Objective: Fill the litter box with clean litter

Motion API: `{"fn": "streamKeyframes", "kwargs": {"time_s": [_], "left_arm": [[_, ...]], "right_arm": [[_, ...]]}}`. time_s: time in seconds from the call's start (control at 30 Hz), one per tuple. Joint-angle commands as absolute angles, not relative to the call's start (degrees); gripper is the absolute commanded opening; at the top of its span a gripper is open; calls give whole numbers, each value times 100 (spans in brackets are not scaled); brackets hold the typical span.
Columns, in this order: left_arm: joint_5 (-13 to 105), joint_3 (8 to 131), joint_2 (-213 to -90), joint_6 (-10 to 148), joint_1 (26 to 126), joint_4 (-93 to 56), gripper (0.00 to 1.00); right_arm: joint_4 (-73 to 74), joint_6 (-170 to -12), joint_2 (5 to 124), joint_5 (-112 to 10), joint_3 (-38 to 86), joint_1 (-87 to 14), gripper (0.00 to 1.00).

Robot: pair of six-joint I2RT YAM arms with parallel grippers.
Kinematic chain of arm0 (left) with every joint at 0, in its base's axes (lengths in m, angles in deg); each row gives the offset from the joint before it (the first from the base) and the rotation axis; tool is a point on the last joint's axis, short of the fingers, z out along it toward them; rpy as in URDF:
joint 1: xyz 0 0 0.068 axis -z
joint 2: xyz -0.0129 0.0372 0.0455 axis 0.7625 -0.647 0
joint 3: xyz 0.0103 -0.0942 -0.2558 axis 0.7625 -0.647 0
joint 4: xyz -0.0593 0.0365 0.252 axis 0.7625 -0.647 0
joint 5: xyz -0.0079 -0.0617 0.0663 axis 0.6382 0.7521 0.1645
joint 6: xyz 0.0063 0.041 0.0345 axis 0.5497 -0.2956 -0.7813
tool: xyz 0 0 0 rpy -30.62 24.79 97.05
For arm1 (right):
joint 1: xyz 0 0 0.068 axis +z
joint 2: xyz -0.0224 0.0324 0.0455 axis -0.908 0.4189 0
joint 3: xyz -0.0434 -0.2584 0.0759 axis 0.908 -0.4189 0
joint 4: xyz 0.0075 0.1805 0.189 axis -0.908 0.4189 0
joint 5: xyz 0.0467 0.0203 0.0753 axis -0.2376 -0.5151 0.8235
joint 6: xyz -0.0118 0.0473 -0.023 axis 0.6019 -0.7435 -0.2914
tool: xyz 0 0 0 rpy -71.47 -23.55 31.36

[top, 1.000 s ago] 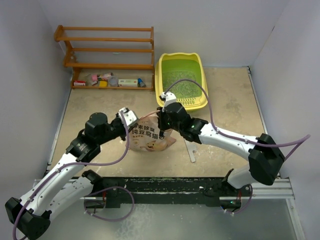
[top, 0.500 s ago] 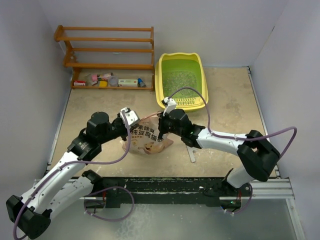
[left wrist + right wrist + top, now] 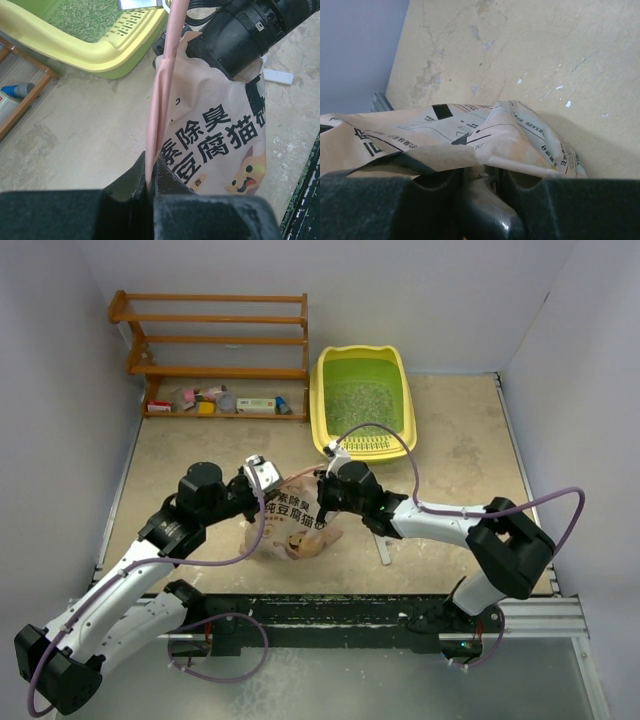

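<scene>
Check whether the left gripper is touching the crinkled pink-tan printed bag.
Touching. The left wrist view shows the left gripper shut on a folded edge of the crinkled pink-tan printed bag, with no gap between them.

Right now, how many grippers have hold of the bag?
1. The left gripper pinches the bag by its left edge; the right gripper holds a dark tool at its right side.

Far end of the table (image 3: pixel 460 465), right of centre: litter box (image 3: pixel 316 400), clean litter (image 3: pixel 358 402) down in its basin. Just left, against the back wall: shelf rack (image 3: pixel 215 340), odds and ends (image 3: pixel 215 400) on the bottom shelf. Bag (image 3: pixel 292 522) mid-table, near the box's front lip. Left gripper (image 3: pixel 267 494) clamped on its left edge, right gripper (image 3: pixel 321 504) holding a dark tool on the right.
</scene>
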State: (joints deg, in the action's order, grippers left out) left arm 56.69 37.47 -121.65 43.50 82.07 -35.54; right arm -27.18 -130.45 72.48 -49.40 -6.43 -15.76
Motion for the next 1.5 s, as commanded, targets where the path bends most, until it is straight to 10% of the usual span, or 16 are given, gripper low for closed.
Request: {"fn": "streamKeyframes", "kwargs": {"time_s": [0.0, 1.47], "left_arm": [[5528, 3873, -12209, 4428, 8221, -3218, 0], [5186, 5190, -13178, 3674, 8221, -2142, 0]], "right_arm": [[-2189, -14029, 6967, -3728, -783, -1241, 0], [-2532, -14159, 7442, -4076, 302, -2305, 0]]}}
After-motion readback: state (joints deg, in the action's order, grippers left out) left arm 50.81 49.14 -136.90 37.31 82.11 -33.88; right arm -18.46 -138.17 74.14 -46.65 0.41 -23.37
